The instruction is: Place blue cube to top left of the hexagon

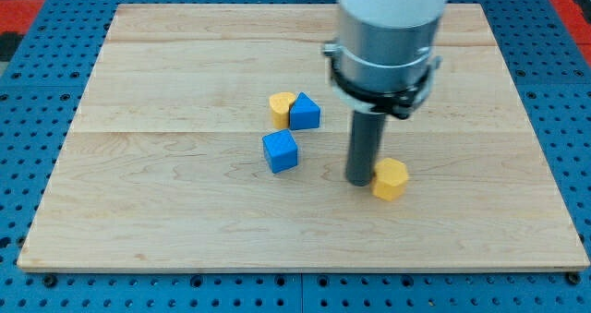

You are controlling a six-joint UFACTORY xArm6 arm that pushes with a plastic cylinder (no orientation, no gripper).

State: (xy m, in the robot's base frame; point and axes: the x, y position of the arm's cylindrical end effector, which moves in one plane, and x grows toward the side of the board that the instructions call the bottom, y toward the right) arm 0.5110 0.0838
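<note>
Blue cube block (281, 151) sits mid-board on the pale wooden board (138, 165), below a yellow half-round block (281, 108) touching a blue triangular block (306, 112); the yellow hexagon block (391, 178) lies well apart to the view's right. No pincer on this arm, so nothing to spread or pinch: my tip (360, 181) stands just beside the hexagon's left edge, between it and the cube. Best, I judge, to circle to the cube's left and push it right with a slight upward bias, stopping short of the hexagon so it isn't nudged.
</note>
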